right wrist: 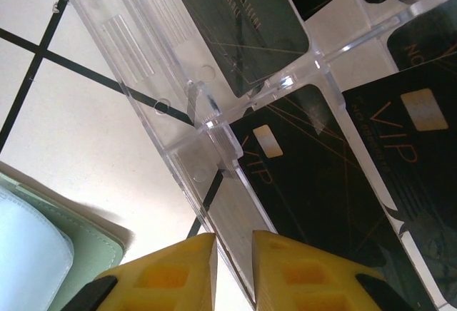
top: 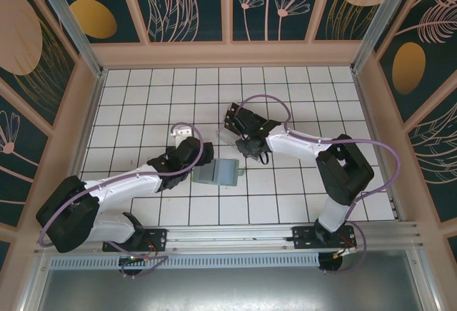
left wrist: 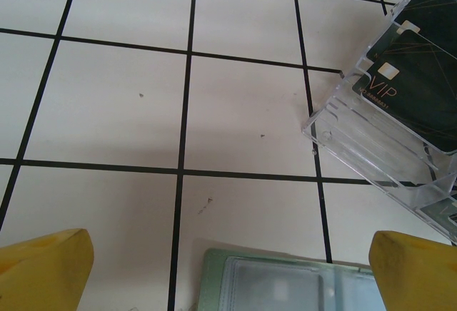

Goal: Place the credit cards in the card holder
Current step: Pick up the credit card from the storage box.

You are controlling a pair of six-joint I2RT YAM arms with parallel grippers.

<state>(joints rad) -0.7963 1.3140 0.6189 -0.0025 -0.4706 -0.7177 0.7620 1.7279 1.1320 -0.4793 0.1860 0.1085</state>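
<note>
Several black credit cards (right wrist: 321, 197) marked VIP lie in a clear acrylic tray (right wrist: 143, 47). My right gripper (right wrist: 234, 254) is part open around the tray's thin near wall, with a yellow finger (right wrist: 178, 268) on each side of it. In the top view this gripper (top: 246, 147) sits at the tray (top: 227, 136). The green card holder (top: 218, 173) lies open on the tiles, its clear pockets facing up. My left gripper (left wrist: 228, 272) hangs open over the holder's far edge (left wrist: 285, 282), holding nothing. The cards (left wrist: 421, 75) lie in the tray (left wrist: 357, 147) to its upper right.
The floor is white tile with black grid lines, enclosed by wooden walls (top: 228, 54). A metal rail (top: 235, 236) runs along the near edge with both arm bases on it. The card holder's corner (right wrist: 43, 247) lies just left of the right fingers.
</note>
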